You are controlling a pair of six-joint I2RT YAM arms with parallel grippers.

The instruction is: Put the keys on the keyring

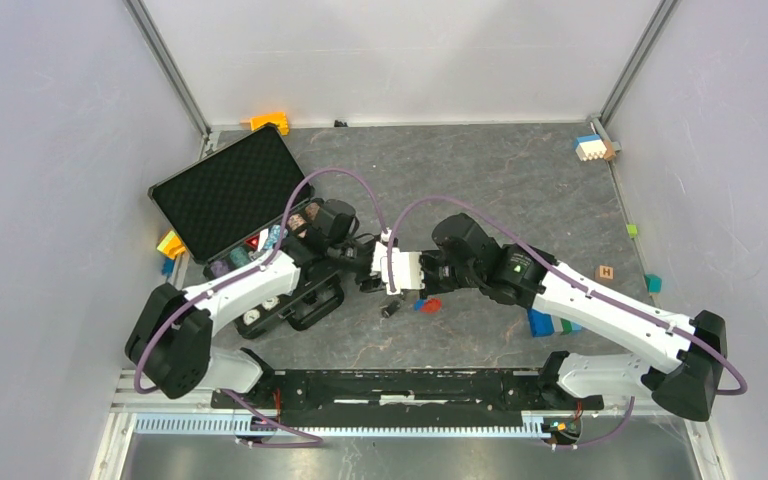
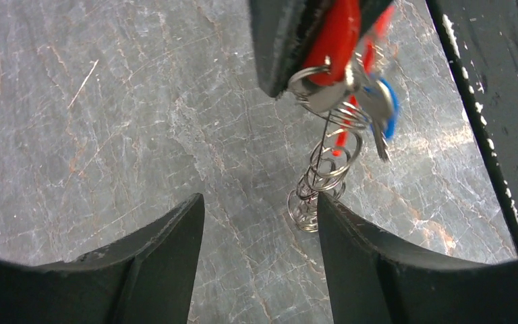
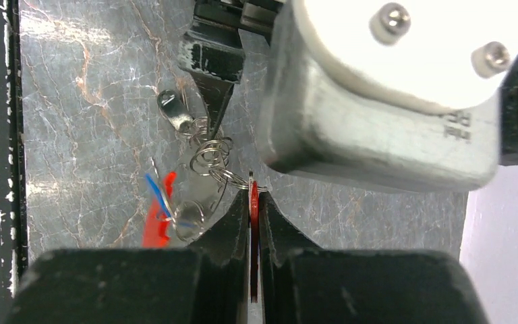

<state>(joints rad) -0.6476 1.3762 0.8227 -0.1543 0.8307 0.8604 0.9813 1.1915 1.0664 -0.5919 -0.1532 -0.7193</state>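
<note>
Above the table's point(image 2: 108, 135) middle, the right gripper point(image 3: 255, 196) is pinched tight on the long red clip point(image 2: 337, 34) of the silvery chain keyring point(image 2: 327, 162). A blue-headed metal key point(image 2: 388, 111) hangs beside the clip. The chain dangles lengthwise toward the left gripper point(image 2: 260, 202), whose fingers point(image 2: 168, 250) are wide apart and empty.

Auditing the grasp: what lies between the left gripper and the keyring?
Nothing: in the left wrist view the left gripper, jaws open, hovers over bare table, and the keyring, held by the right gripper, dangles right beside one jaw.
</note>
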